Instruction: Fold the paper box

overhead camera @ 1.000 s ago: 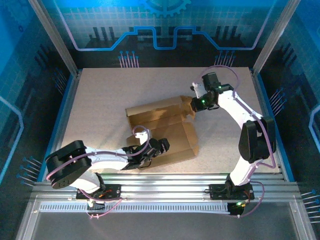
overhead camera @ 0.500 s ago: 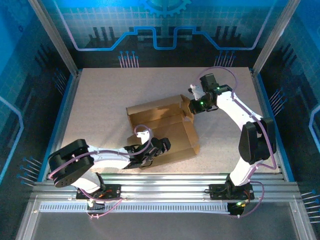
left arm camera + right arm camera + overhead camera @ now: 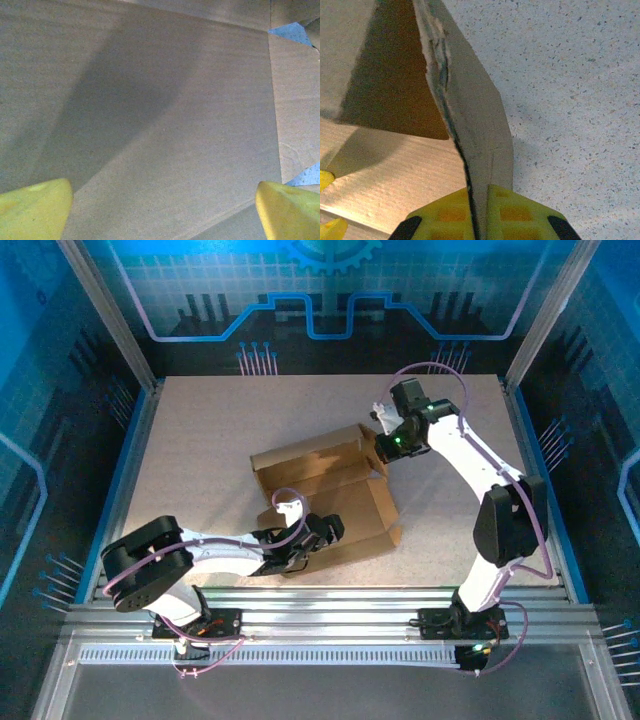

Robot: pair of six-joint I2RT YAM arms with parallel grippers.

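Observation:
The paper box point(image 3: 330, 495) is a brown cardboard cut-out, partly folded, lying mid-table with its far wall raised. My right gripper point(image 3: 383, 445) is shut on the box's right end flap point(image 3: 475, 145), which stands on edge between the yellow fingers point(image 3: 515, 212). My left gripper point(image 3: 325, 532) hovers low over the near panel of the box point(image 3: 165, 125), jaws wide open, with only the yellow fingertips point(image 3: 35, 207) showing at the frame's lower corners and bare cardboard between them.
The speckled tabletop point(image 3: 200, 440) lies around the box. Blue rails point(image 3: 125, 480) border the table left and right, and an aluminium frame point(image 3: 340, 605) runs along the near edge by the arm bases.
The right gripper has drawn the end flap up and toward the far left, raising the box's right end. The left gripper has stayed put, still open.

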